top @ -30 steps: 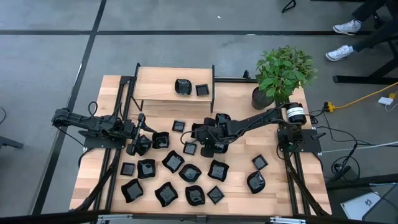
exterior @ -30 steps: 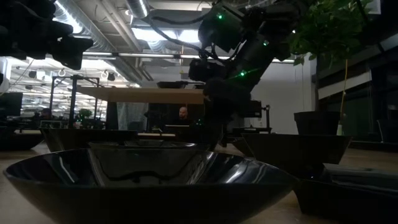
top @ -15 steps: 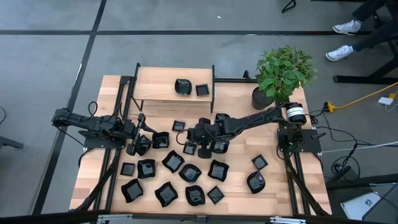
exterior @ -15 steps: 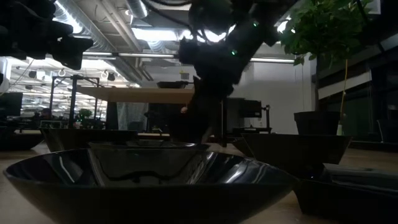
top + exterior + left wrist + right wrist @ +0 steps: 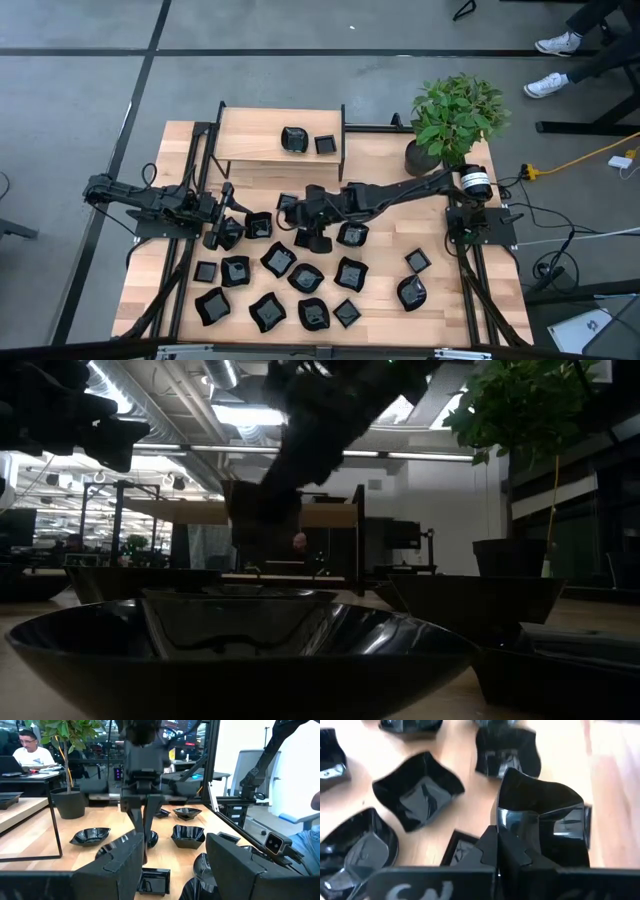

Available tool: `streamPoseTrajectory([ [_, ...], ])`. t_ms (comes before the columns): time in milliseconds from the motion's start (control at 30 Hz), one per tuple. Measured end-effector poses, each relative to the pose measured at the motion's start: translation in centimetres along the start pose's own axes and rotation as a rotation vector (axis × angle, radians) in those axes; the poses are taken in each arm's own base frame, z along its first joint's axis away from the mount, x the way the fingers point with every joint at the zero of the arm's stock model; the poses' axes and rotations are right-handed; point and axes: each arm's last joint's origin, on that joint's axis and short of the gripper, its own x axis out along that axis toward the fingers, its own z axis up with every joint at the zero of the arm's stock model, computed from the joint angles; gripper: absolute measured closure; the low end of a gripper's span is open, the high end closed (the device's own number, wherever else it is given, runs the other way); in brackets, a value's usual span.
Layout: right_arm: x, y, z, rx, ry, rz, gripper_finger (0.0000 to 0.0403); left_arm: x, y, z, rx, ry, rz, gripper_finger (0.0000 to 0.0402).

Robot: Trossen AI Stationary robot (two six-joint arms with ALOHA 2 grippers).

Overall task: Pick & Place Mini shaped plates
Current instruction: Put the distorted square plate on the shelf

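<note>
Several mini shaped plates (image 5: 305, 278), glossy black, lie flat across the table's middle and near part. Two more sit on the raised wooden shelf (image 5: 280, 125) at the far side. My right gripper (image 5: 300, 216) reaches from the right to the table's middle and is shut on one wavy-edged plate (image 5: 545, 817). It hangs dark above the table in the low view (image 5: 258, 525). My left gripper (image 5: 222, 232) waits open at the left, well above the table, with nothing between its fingers. My right gripper pinches the wavy-edged plate by its rim (image 5: 503, 822) between the two fingers, which point down from above. The plate is lifted clear of the table and stands tilted on edge, its hollow side facing the wrist camera.
A potted plant (image 5: 450, 120) stands at the far right corner. The shelf's black frame posts (image 5: 56, 820) rise beside the left arm. Bare wood shows at the table's right (image 5: 440, 235). People sit in the room beyond the table.
My right gripper has moved toward the table's left edge and risen from table height, carrying the plate clear of the others.
</note>
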Motion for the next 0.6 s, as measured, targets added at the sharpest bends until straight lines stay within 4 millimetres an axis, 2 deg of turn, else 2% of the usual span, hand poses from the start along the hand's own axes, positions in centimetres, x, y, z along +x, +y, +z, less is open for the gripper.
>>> streamPoseTrajectory([
  [600, -1.2, -1.1, 4.0, -0.191, -0.269, -0.049, 0.0402, 0.0, 0.0, 0.0, 0.000, 0.001, 0.000, 0.0194],
])
